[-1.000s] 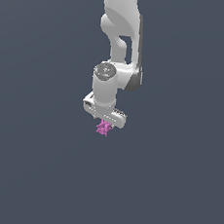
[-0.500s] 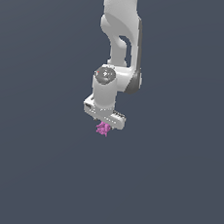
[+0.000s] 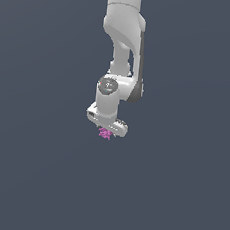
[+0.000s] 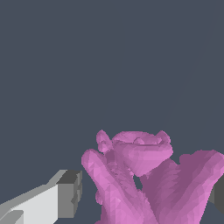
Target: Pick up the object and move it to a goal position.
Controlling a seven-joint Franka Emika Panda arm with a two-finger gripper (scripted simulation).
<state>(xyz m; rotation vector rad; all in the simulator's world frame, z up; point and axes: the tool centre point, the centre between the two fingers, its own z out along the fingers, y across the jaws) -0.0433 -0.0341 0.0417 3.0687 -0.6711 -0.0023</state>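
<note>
The object (image 3: 104,133), a small magenta-pink spiky clump, is seen directly beneath the white gripper (image 3: 105,131) in the exterior view. In the wrist view it (image 4: 144,179) is flanked by the fingers (image 4: 65,194), which appear open around it.

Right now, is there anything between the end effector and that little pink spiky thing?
Nothing visible. The end effector sits directly over the pink object, and in the wrist view the object fills the space between the fingers. Whether the pads touch it cannot be told. No goal marker shows.
</note>
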